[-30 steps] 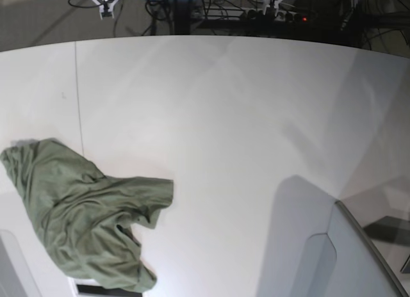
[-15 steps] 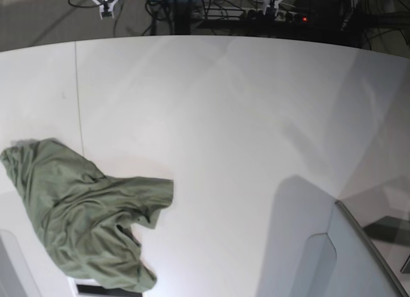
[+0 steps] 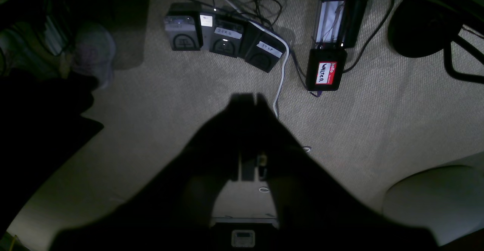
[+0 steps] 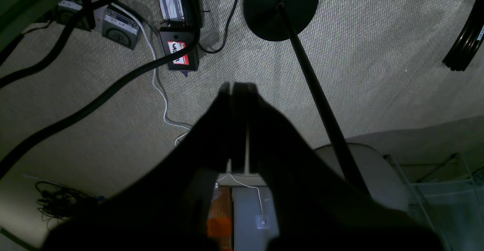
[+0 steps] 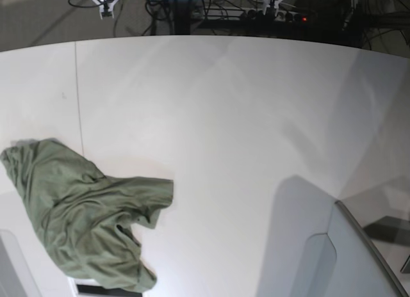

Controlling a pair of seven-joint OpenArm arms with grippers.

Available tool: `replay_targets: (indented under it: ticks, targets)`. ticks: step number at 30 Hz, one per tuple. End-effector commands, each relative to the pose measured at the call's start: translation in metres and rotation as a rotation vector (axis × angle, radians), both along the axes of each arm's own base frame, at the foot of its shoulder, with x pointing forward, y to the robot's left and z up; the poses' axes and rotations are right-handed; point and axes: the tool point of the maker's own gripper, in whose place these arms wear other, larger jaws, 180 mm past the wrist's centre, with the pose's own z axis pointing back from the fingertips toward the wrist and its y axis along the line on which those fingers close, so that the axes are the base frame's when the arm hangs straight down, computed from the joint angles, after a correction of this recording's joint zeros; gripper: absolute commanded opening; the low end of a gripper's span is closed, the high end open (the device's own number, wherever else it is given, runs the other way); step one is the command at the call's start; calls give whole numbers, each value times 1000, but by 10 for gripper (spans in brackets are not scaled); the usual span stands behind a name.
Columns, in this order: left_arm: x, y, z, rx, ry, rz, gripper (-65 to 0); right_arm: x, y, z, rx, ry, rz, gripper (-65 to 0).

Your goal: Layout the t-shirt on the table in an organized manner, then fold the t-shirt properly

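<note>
Your t-shirt [image 5: 83, 220] sits crumpled at 8 o'clock on the table [image 5: 224, 118]. Left gripper [image 3: 249, 99] and right gripper [image 4: 237, 87] point at carpet, fingers pressed together, pinching nothing.

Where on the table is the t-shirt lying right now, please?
In the base view, the t-shirt lies crumpled at the table's near-left corner, just below the thin dark seam.

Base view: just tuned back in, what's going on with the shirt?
Nothing is handling it. The olive-green cloth t-shirt lies crumpled in a heap at the near-left corner of the large white table, not yet spread out. The left gripper and right gripper are both shut, empty, and pointing at the carpeted floor off the table.
</note>
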Motion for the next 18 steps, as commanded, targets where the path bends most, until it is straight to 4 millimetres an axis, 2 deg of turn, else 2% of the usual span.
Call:
replay_targets:
  ticks: [1, 7, 10, 13, 15, 18]
  targets:
    - [-5, 5, 1, 11, 9, -6, -650, -4, -1, 0, -4, 8, 1, -642]
    - [2, 7, 1, 14, -13, -10, -650, -7, 0, 1, -3, 13, -1, -644]
    - [2, 7, 6, 11, -56, -22, -650, -20, -1, 2, -5, 23, -3, -644]
    - [-2, 20, 20, 26, -125, -53, -650, -34, -7, 7, -16, 15, -1, -644]
    - [1, 25, 34, 31, -183, -61, -650, -43, -23, 15, -47, 18, -38, -644]
    - [7, 30, 55, 35, -254, -98, -650, -39, -48, 36, -104, -12, -109, -644]
